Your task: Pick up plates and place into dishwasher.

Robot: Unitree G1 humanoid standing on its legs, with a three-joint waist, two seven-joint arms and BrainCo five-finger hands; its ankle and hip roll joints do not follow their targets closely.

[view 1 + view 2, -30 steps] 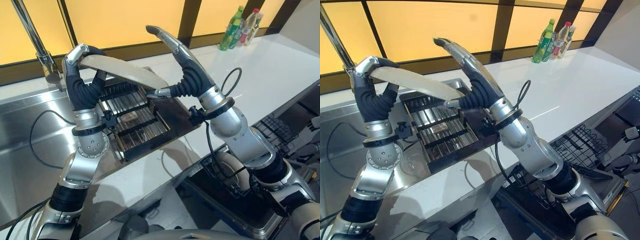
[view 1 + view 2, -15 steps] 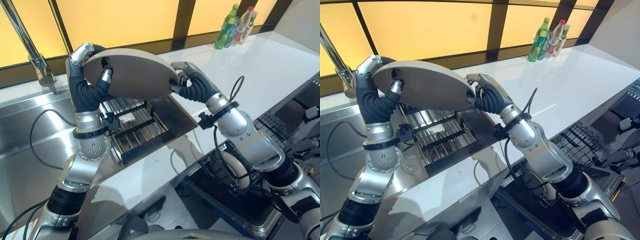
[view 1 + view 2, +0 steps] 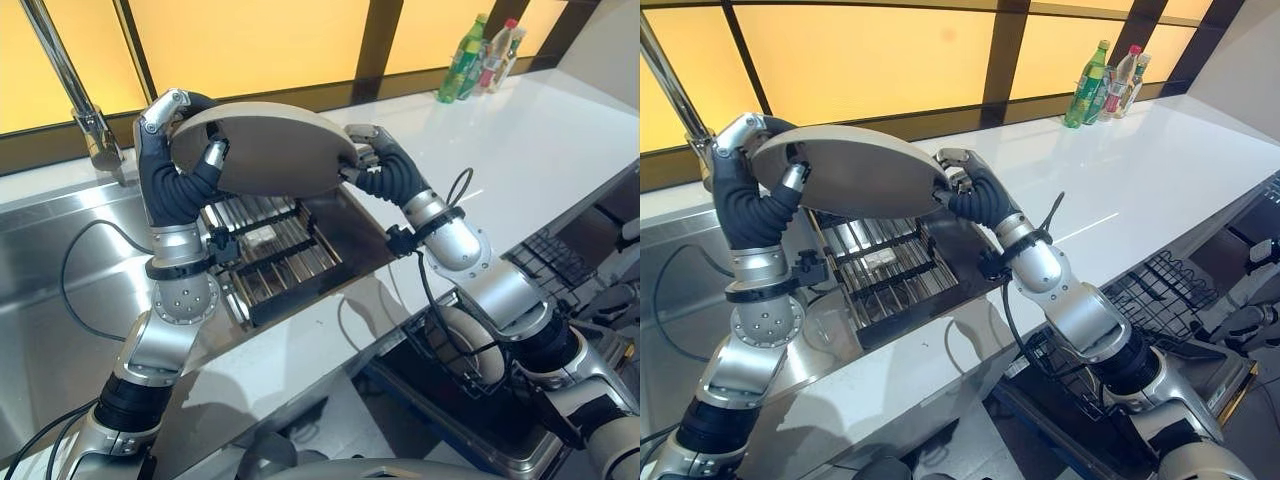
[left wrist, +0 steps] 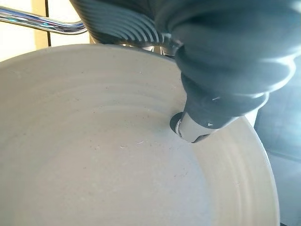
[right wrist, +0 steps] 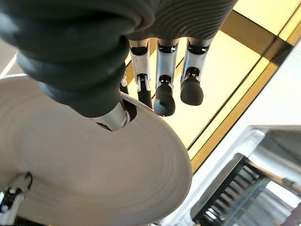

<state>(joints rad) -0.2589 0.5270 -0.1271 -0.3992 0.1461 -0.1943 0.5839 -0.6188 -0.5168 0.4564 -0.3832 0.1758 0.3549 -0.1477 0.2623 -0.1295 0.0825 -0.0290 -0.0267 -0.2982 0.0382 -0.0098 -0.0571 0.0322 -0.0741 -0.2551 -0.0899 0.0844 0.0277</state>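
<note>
plate (image 3: 262, 150) | gripped by left hand (image 3: 175, 150), right hand (image 3: 372, 160) | above rack (image 3: 272, 240)

I see a plain beige plate (image 3: 265, 150) with faint concentric ridges, a white counter (image 3: 560, 140), a steel-grey sink (image 3: 60, 300), and bottles (image 3: 465, 60), green and perhaps clear.

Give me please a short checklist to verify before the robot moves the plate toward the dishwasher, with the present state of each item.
1. Left hand grips the plate: ok, thumb on its face, fingers over the rim.
2. Right hand grips the opposite edge: ok, thumb and fingers pinch it.
3. Plate clear of the drying rack in the sink: ok, it is held above it.
4. Plate clear of the faucet: ok, apart.
5. Dishwasher rack has a free slot: cannot tell.
</note>
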